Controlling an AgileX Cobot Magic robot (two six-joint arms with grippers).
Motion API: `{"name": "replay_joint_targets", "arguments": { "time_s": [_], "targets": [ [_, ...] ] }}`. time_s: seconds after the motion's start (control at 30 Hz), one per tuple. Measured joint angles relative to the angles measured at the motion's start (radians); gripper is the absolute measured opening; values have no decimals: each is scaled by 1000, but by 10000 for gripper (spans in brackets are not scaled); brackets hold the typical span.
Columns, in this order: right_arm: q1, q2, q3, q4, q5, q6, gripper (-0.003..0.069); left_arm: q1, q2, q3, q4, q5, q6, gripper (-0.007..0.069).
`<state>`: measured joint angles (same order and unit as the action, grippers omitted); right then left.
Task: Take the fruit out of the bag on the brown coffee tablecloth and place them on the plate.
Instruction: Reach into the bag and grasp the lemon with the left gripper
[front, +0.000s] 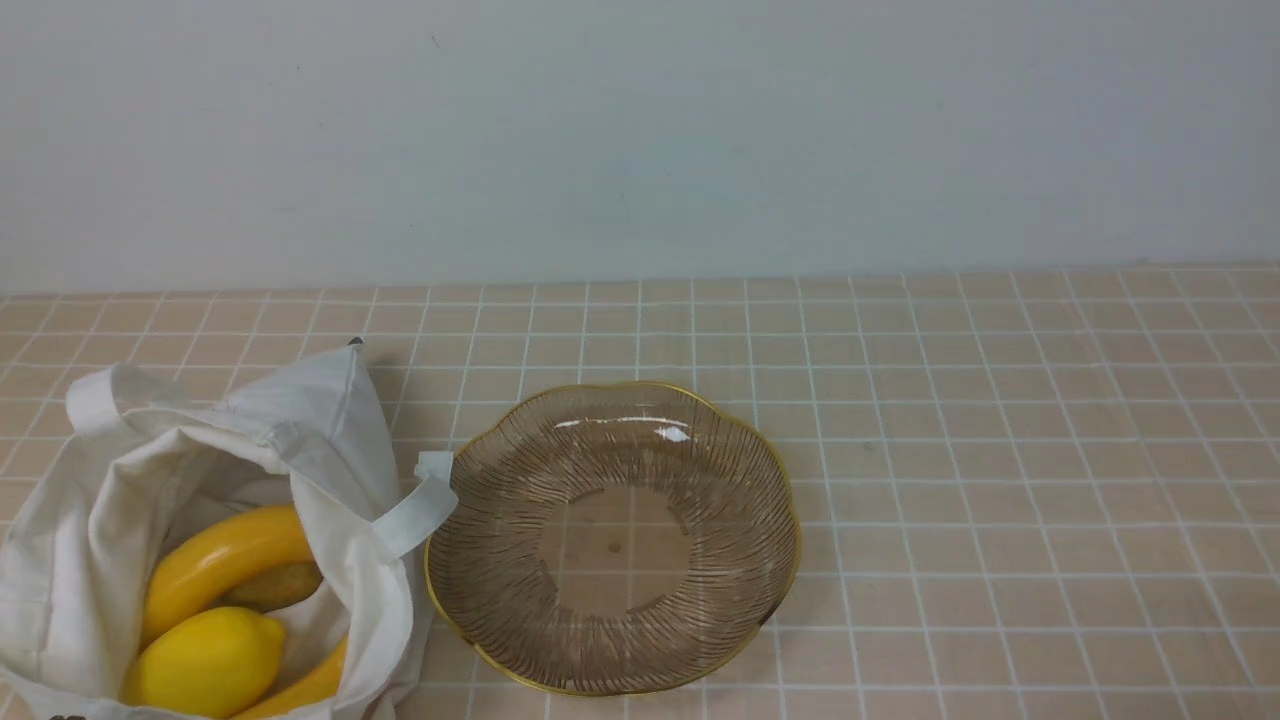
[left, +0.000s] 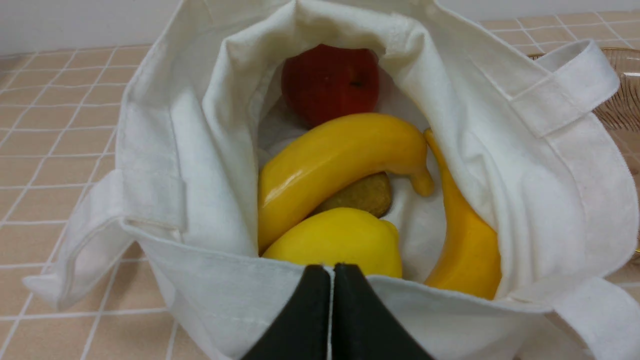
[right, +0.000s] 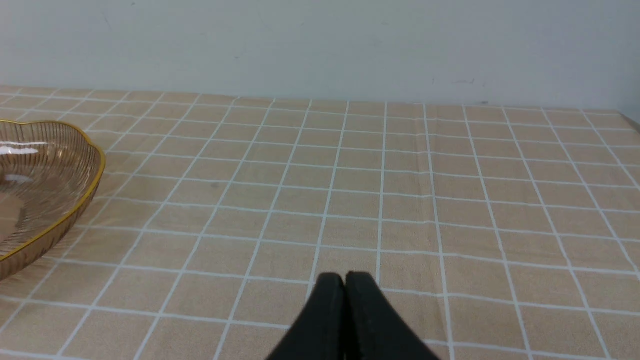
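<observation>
The white bag (front: 100, 500) slumps open on the tablecloth (front: 1000, 450) at the near left. Inside it the left wrist view shows the fruit: a yellow lemon (left: 340, 240), two bananas (left: 335, 160) (left: 465, 235), a brown kiwi (left: 362, 195) and a red apple (left: 330, 80) at the far end. The empty plate (front: 720, 470) stands just right of the bag, touching its strap. My left gripper (left: 332, 272) is shut, tips at the bag's (left: 200, 150) near rim, just before the lemon. My right gripper (right: 345, 277) is shut over bare cloth, right of the plate (right: 55, 170). Neither gripper shows in the front view.
A pale wall (front: 640, 130) closes off the back of the table. One strap handle (front: 415, 515) of the bag hangs toward the plate's rim. Checked cloth stretches from the plate to the right.
</observation>
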<state>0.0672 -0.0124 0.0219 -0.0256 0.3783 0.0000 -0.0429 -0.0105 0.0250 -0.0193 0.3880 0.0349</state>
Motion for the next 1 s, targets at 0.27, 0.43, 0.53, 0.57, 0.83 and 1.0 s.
{"name": "replay_joint_targets", "arguments": {
  "time_s": [0.27,0.43,0.53,0.57,0.83,1.0],
  "targets": [
    [0,0,0,0,0,0,-15,0,0,0,0,0,0,-8],
    [0,0,0,0,0,0,-15,0,0,0,0,0,0,-8],
    [0,0,0,0,0,0,-15,0,0,0,0,0,0,-8],
    [0,0,0,0,0,0,-15,0,0,0,0,0,0,-8],
    [0,0,0,0,0,0,-15,0,0,2,-34,-22,-18,-8],
    [0,0,0,0,0,0,-15,0,0,4,-315,-154,-141,-8]
  ]
}}
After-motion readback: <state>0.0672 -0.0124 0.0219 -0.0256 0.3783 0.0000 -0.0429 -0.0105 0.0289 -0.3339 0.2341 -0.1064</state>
